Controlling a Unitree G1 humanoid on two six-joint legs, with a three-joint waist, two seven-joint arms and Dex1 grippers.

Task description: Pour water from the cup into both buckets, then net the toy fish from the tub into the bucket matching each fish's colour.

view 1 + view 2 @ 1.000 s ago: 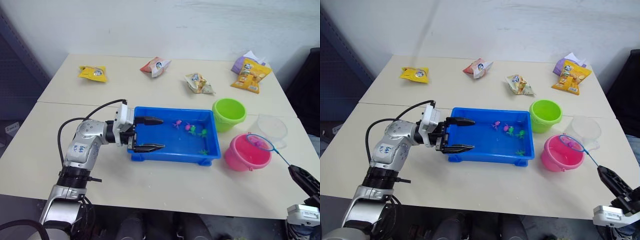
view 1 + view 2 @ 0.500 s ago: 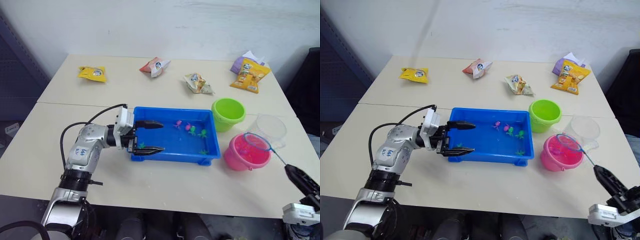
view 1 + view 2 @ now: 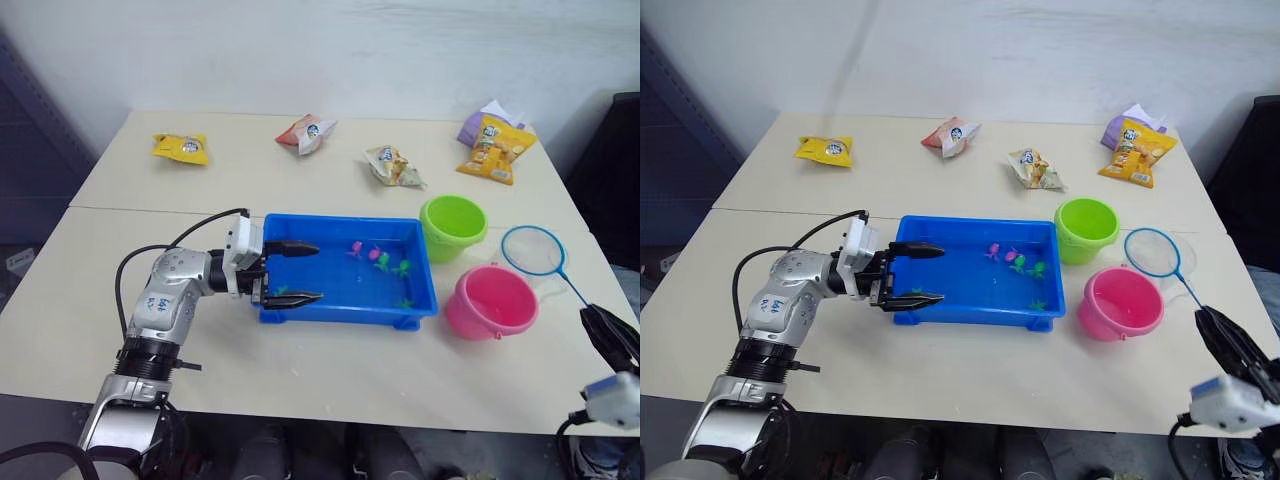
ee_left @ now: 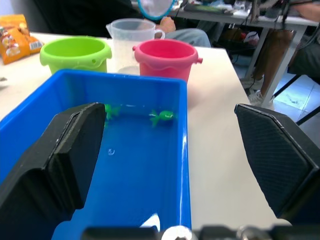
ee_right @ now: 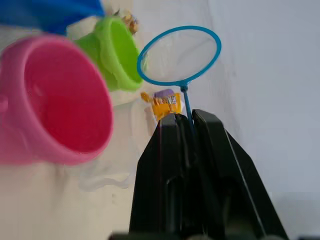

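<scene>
Our left pincer (image 3: 298,271) wide open over tub (image 3: 330,302) at 9 o'clock end | right pincer (image 5: 189,118) closed on net (image 3: 534,250) handle | hoop at 1 o'clock of pink bucket (image 3: 490,301)

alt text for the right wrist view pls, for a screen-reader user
The right gripper is shut on the thin handle of a small blue-rimmed round net, held up beside a pink plastic bucket and a lime green plastic bucket; orange and purple snack bags lie beyond.

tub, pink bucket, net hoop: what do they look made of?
Tub: probably moulded plastic, glossy blue, light glints along its rim. Pink bucket: likely the same sort of plastic, smooth, slight sheen. Net: thin blue rim, maybe plastic, with fine see-through mesh.
</scene>
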